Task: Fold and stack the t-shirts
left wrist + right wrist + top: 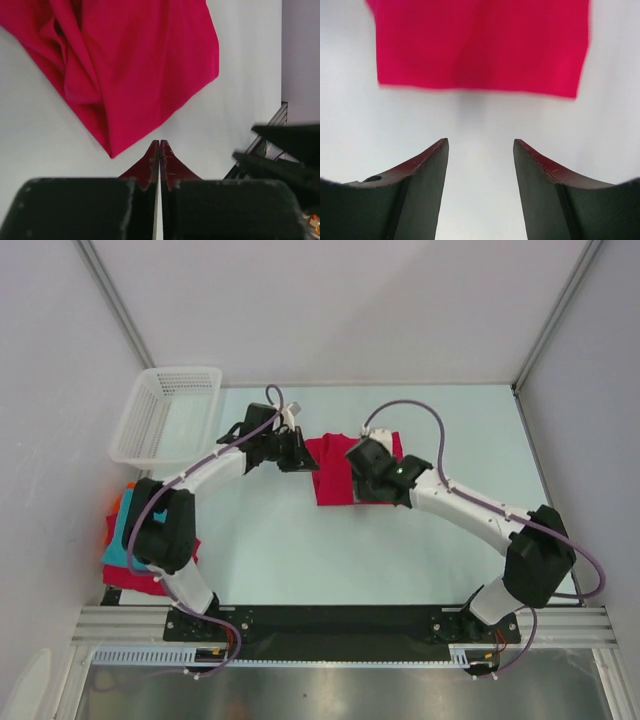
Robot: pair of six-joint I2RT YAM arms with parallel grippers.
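Bare table point(300, 560) fronts the crimson t-shirt point(330, 478); well to its left, folded t-shirts point(120, 548) sit stacked at the table edge, partly hidden by the left arm point(165, 525). Flanking the shirt, the left gripper point(159, 150) is pinched closed, empty; the right gripper point(480, 165) gapes, masking cloth.
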